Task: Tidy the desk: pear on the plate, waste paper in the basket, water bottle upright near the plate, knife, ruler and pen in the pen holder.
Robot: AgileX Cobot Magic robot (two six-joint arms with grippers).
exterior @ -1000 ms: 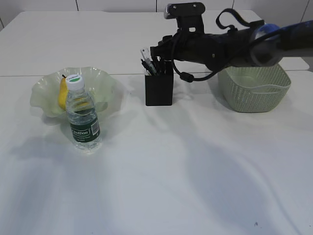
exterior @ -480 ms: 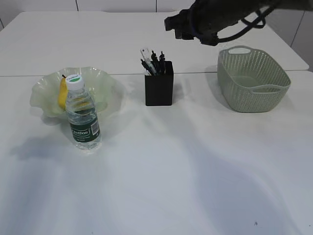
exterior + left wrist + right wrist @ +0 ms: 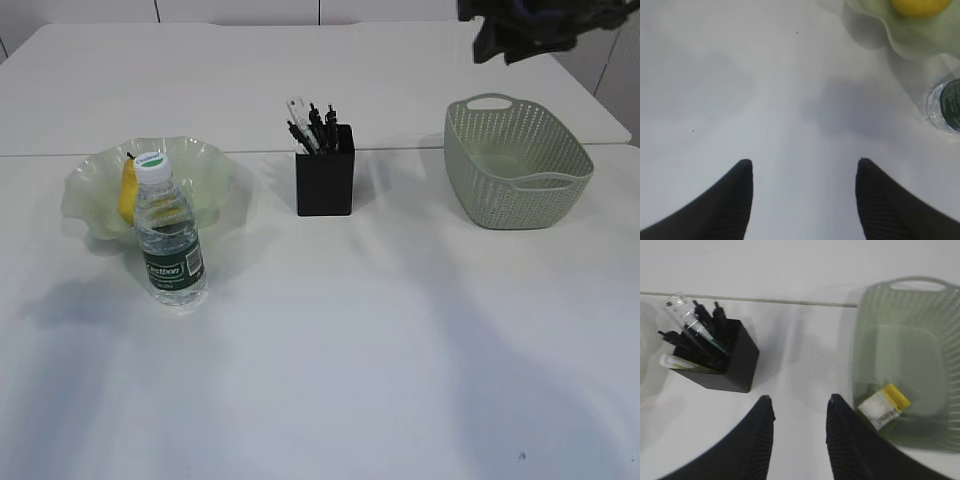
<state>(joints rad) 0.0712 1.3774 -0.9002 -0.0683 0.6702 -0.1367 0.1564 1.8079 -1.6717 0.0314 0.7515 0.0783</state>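
The yellow pear [image 3: 128,190] [image 3: 920,7] lies in the wavy pale-green plate [image 3: 215,175] [image 3: 920,37] at the left. Upright in front of the plate stands the water bottle [image 3: 168,235] [image 3: 947,106]. The black pen holder [image 3: 325,183] [image 3: 730,365] holds the clear ruler [image 3: 682,310] [image 3: 300,112], pens and dark tools; the knife cannot be told apart. A crumpled yellow-and-white waste paper [image 3: 884,405] lies in the sage-green basket [image 3: 520,165] [image 3: 940,365]. My right gripper [image 3: 800,400] hangs open and empty high between holder and basket. My left gripper [image 3: 802,162] is open over bare table.
A seam between two white tabletops [image 3: 420,148] runs behind the holder. The right arm [image 3: 520,25] shows only at the top right corner of the exterior view. The left arm is outside that view.
The right arm has lifted away from the pen holder and swung up and to the right, leaving the tools standing in it. The other things have stayed where they were.
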